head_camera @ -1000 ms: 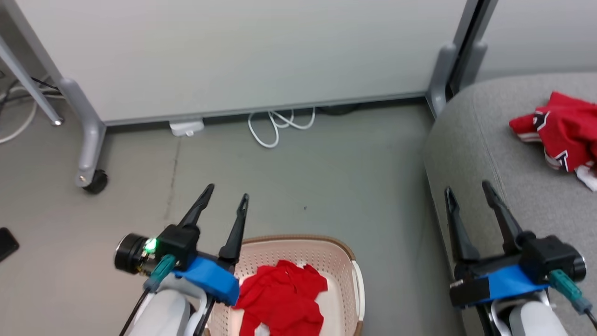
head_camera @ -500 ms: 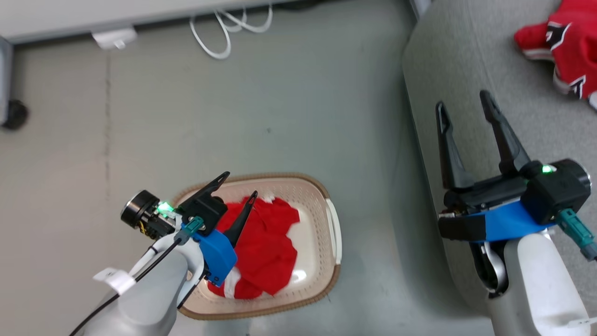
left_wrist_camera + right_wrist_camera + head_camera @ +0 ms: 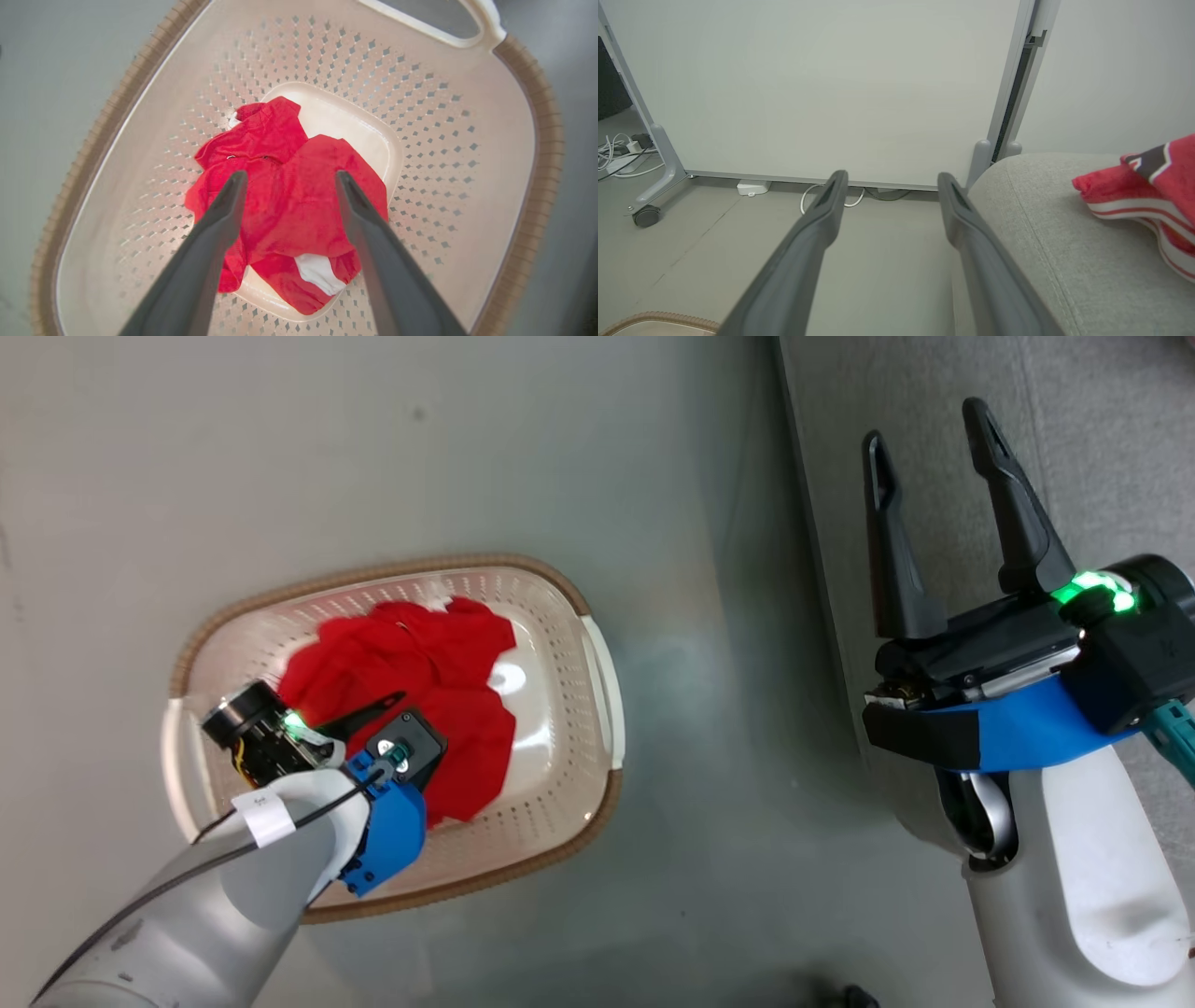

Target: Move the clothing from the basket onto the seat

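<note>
The cream basket [image 3: 599,663] stands on the floor with crumpled red clothing [image 3: 420,663] in its bottom. In the left wrist view my left gripper [image 3: 290,175] is open, pointing down into the basket [image 3: 448,93]. Its fingers [image 3: 219,219] straddle the red clothing [image 3: 294,200], still well above it, and a white trim patch shows near the front. In the head view one of its dark fingers [image 3: 359,714] lies over the fabric. My right gripper [image 3: 924,425] is open and holds nothing, over the edge of the grey seat [image 3: 1083,448]. A second red garment with striped trim [image 3: 1157,186] lies on the seat [image 3: 1041,224].
A white partition panel [image 3: 831,84] on wheeled legs [image 3: 644,215] stands ahead, with a white cable [image 3: 808,198] on the floor at its foot. Grey floor [image 3: 709,709] separates basket and seat.
The head camera has tilted down, so the whole picture shifted. My left gripper has dropped from high above the basket to about its rim, over the red clothing. The right gripper stays open.
</note>
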